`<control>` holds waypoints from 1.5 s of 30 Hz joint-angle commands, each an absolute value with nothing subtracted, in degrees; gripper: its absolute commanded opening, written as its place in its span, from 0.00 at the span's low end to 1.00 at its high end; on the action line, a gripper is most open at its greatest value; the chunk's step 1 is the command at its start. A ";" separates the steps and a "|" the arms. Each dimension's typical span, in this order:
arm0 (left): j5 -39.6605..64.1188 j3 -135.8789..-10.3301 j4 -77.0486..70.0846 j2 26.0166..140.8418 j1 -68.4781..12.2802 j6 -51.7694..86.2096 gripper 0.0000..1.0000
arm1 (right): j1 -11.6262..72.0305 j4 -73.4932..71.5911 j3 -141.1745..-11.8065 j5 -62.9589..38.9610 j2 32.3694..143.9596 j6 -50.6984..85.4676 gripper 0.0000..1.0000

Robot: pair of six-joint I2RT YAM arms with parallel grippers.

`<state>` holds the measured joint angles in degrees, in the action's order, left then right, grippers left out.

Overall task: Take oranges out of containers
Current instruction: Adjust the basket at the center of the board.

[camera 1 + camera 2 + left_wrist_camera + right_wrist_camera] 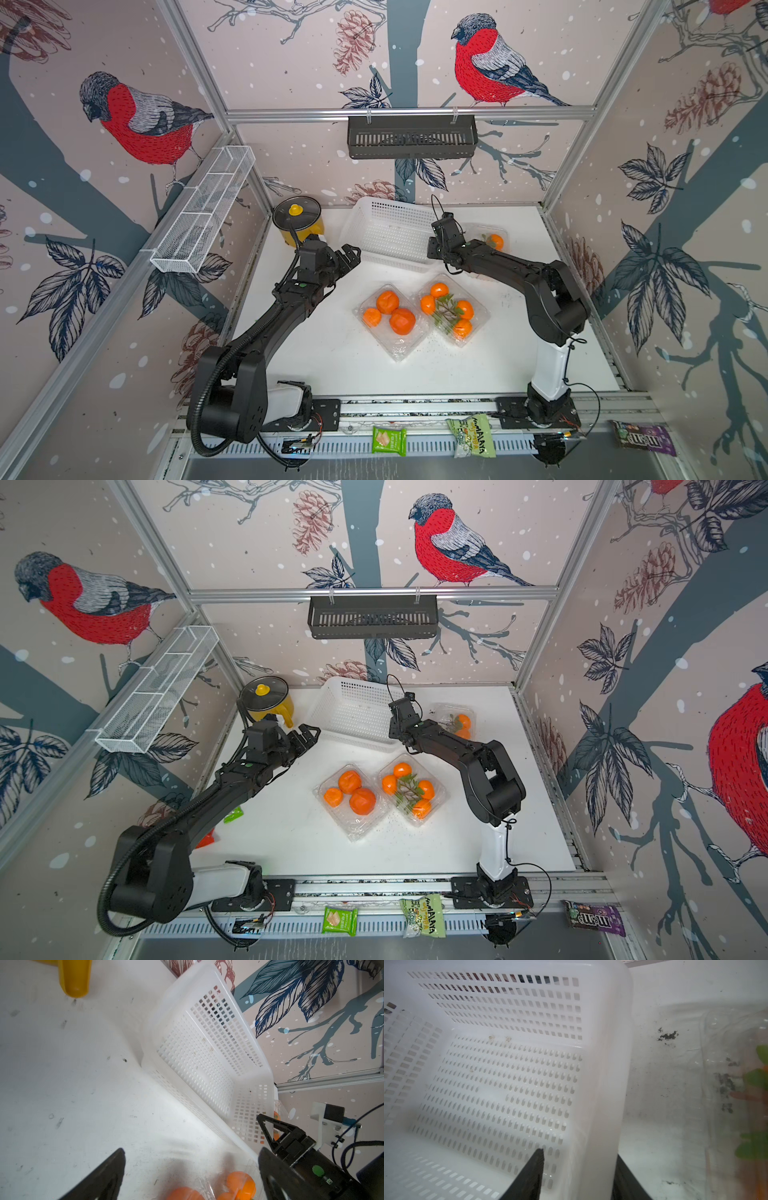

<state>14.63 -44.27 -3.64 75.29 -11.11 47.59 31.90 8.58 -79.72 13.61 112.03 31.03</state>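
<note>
1. None of your task is done. All the oranges (402, 321) I can see sit inside containers, and none lies on the bare bench (316, 357) or in the white basket (352, 226).
2. Two containers touch at mid-bench: the plain-fruit container (398, 352) holds three and the leafy-fruit container (451, 338) holds four. The third container (478, 229) stands toward the far right corner, just beside the basket. I cannot tell whether any lid is shut.
3. Your left pincer (351, 252) hangs wide and empty over the bench's far half, just beside the basket.
4. Only the right wrist view shows your right pincer (579, 1155) half-wide astride the basket's wall, one finger inside and one outside. A gap shows on the inner side, so it is not clamped.
5. A top view shows a second orange (462, 734) in the third container; elsewhere the arm hides it.
</note>
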 commanded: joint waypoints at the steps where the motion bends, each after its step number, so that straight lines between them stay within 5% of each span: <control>1: 19.86 -47.14 -2.62 76.71 -11.15 46.22 0.98 | 31.36 10.99 -81.87 15.92 113.56 28.22 0.40; 4: 20.58 -47.52 -2.30 75.50 -11.83 44.18 0.98 | 30.17 12.31 -83.88 17.23 115.47 24.77 0.24; 22: 21.15 -44.84 2.54 69.55 -15.02 40.58 0.98 | 24.33 18.89 -106.04 16.34 130.40 8.82 0.28; 26: 20.76 -45.00 3.50 68.84 -15.60 40.52 0.98 | 23.92 19.16 -105.96 15.66 129.06 8.26 0.38; 32: 20.50 -44.27 6.85 66.43 -15.82 40.08 0.98 | 24.41 17.23 -100.79 14.79 119.85 10.26 0.77; 37: 19.25 -42.16 7.96 62.48 -15.78 39.91 0.98 | 25.27 14.55 -89.37 13.01 107.65 15.08 0.98; 45: 19.14 -42.25 5.00 63.59 -19.15 41.20 0.98 | 26.48 10.28 -68.70 6.89 94.21 24.42 1.00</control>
<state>19.38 -41.74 6.55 62.74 -18.22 40.34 25.89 12.86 -71.79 11.49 96.23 19.64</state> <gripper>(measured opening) 0.981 0.998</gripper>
